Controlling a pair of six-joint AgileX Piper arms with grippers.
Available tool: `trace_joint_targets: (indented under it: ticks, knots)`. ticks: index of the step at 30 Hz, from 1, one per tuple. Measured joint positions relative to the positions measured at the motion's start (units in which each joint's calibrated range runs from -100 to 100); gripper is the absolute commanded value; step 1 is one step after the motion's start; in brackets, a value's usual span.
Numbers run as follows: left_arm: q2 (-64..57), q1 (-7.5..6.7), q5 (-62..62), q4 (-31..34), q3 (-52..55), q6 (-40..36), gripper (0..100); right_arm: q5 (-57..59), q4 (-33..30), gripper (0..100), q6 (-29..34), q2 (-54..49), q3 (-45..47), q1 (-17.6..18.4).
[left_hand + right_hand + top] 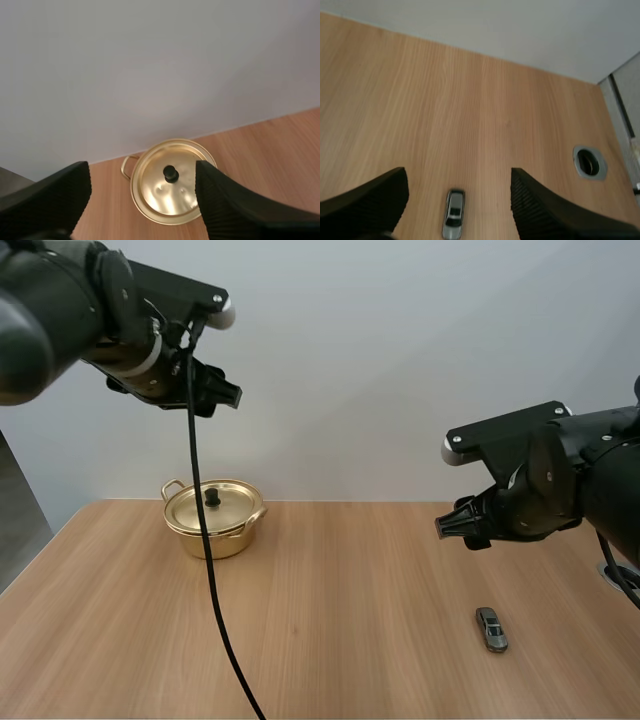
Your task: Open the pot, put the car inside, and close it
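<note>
Left gripper (228, 395) hangs in the air, tips pointing right; pot (225, 538) stands on the table (340, 610) well below those tips, gold lid (228, 508) seated on it, black knob (213, 497) up. Right gripper (450, 523) hangs over the table, tips pointing left; grey car (491, 629) lies on its wheels below and a little right of those tips, not touching them. Pot is well left of the right fingers, far apart from the car.

The pot (214, 525) sits on the tabletop (340, 600) at the far left, close to the back edge, with its lid (212, 506) on top. The car (491, 629) lies at the near right, well apart from the pot. A round hole (590, 162) is in the tabletop to the right of the car, a bit farther back.
</note>
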Motion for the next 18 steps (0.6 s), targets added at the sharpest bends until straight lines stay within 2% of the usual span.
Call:
trace_joint_targets:
  ticks: [5, 8, 13, 18]
  knots:
    - [9.3, 0.0, -2.46, -1.18, 0.0, 0.48, 100, 5.5, 4.47, 100, 1.39, 0.0, 0.0, 0.0]
    - [15.3, 0.0, -4.05, -1.18, 0.0, -2.66, 100, 4.37, 7.51, 100, 1.39, 0.0, 0.0, 0.0]
    - [25.09, 0.0, -9.81, 0.47, 0.0, -10.48, 100, 8.07, 6.54, 100, 1.05, 0.0, 0.0, 0.0]
    - [32.22, 0.0, -17.98, 0.47, 0.0, -14.35, 100, 15.04, 3.85, 100, 0.94, 0.0, 0.0, 0.0]
